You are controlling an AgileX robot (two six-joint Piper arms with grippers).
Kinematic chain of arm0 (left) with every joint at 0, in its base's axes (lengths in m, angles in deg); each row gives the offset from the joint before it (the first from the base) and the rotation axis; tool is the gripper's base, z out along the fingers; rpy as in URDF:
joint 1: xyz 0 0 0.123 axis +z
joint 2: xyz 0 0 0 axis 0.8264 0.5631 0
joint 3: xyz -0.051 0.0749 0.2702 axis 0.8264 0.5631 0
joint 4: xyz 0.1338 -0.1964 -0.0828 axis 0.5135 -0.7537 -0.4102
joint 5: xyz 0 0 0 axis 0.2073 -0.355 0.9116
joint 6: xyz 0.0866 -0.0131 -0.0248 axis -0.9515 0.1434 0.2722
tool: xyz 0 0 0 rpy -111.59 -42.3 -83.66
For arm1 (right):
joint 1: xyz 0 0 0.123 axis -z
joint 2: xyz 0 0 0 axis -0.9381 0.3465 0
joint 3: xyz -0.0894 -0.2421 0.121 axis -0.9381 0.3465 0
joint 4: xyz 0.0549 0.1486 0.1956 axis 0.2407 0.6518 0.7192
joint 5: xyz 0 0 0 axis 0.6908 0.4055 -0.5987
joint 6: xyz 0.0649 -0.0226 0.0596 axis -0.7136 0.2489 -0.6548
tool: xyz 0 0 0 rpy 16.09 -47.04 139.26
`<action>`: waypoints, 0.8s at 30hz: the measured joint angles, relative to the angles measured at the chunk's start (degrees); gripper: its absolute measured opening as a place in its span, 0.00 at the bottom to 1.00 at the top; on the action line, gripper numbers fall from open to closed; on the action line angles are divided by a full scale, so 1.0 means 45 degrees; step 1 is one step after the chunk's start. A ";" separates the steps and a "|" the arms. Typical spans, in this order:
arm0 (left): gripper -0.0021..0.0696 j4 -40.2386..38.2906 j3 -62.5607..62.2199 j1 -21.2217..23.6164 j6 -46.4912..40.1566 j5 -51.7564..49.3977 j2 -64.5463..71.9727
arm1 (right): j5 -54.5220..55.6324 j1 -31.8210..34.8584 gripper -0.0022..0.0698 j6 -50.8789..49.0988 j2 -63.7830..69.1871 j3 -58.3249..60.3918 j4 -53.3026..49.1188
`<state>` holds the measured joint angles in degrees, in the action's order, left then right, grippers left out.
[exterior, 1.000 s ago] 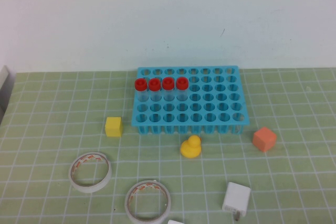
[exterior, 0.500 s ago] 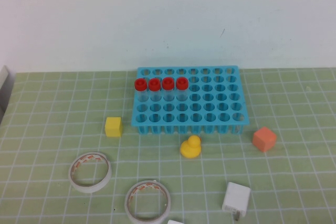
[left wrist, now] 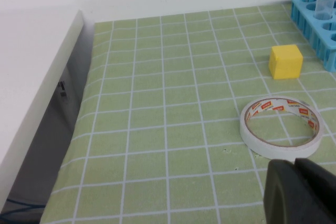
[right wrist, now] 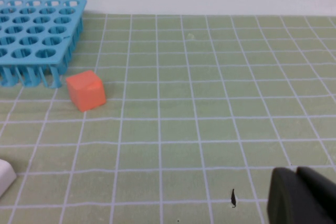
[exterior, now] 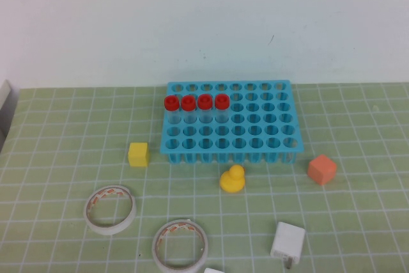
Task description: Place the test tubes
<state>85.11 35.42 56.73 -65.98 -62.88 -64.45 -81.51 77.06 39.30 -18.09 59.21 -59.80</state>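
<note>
Red-capped clear test tubes (exterior: 196, 103) stand in blue plastic rack (exterior: 255, 126), far beyond closed, empty left gripper (left wrist: 295, 184) near-left and right gripper (right wrist: 297, 190) near-right

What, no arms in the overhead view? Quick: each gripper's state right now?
Left gripper: shut, holding nothing, just short of a tape roll.
Right gripper: shut, holding nothing, well apart from the orange cube.

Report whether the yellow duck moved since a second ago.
No. The yellow duck sits just as close in front of the blue rack. Left tool, right tool: shut, low over the mat.
</note>
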 joint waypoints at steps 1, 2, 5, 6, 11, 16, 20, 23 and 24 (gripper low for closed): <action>0.03 0.0000 0.0000 0.0000 0.0000 0.0000 0.0000 | 0.0000 0.0000 0.03 0.0000 0.0000 0.0000 0.0000; 0.03 0.0000 0.0000 0.0000 0.0000 0.0000 0.0000 | 0.0000 0.0000 0.03 0.0000 0.0000 0.0000 0.0000; 0.03 0.0000 0.0000 0.0000 0.0000 0.0000 0.0000 | 0.0000 0.0000 0.03 0.0000 0.0000 0.0000 -0.0023; 0.03 0.0000 0.0000 0.0000 0.0000 0.0000 0.0000 | 0.0000 0.0000 0.03 0.0000 0.0000 0.0000 -0.0023; 0.03 0.0000 0.0000 0.0000 0.0000 0.0000 0.0000 | 0.0000 -0.0260 0.03 0.0000 0.0000 0.0000 -0.0068; 0.03 0.0000 0.0000 0.0000 0.0000 0.0000 0.0000 | 0.0000 -0.0260 0.03 0.0042 0.0000 0.0000 -0.0277; 0.03 0.0000 0.0000 0.0000 0.0000 0.0000 0.0000 | 0.0000 -0.0260 0.03 0.0042 0.0000 0.0000 -0.0307; 0.03 0.0000 0.0000 0.0000 0.0000 0.0000 0.0000 | 0.0000 -0.0260 0.03 0.0042 0.0000 0.0000 -0.0307; 0.03 0.0000 0.0000 0.0000 0.0000 0.0000 0.0000 | 0.0000 -0.0260 0.03 0.0042 0.0000 0.0000 -0.0307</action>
<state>85.11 35.42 56.73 -65.98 -62.88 -64.45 -81.51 75.89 39.49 -18.09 59.21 -61.18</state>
